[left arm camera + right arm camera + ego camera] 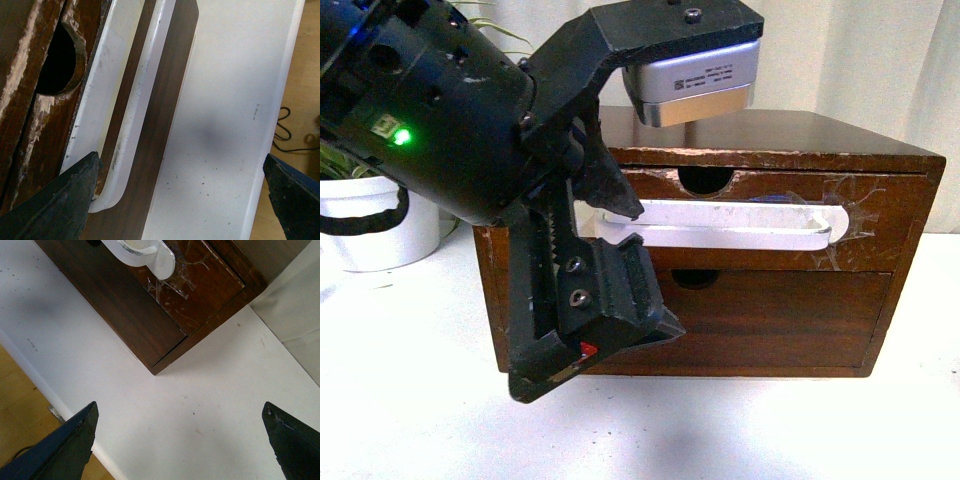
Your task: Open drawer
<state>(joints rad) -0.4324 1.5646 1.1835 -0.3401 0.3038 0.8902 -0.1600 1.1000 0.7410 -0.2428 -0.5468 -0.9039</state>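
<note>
The drawer [790, 186] is the upper one of a dark wooden chest, shut, with a half-round notch [705, 180] and a long white handle [740, 225] taped on. My left gripper [620, 228] is open at the handle's left end, one finger above it and one below. In the left wrist view one fingertip [75, 185] sits right against the handle's rounded end [112, 192], and the notch [55, 60] shows beside it. My right gripper [180, 440] hangs open over bare table, off the chest's right front corner [157, 367], holding nothing.
Under the drawer is a plain drawer front [770, 310] with no handle. A white plant pot [380, 225] stands left of the chest. The white table [210, 405] ends at an edge [45, 390] with wooden floor beyond. Curtains hang behind.
</note>
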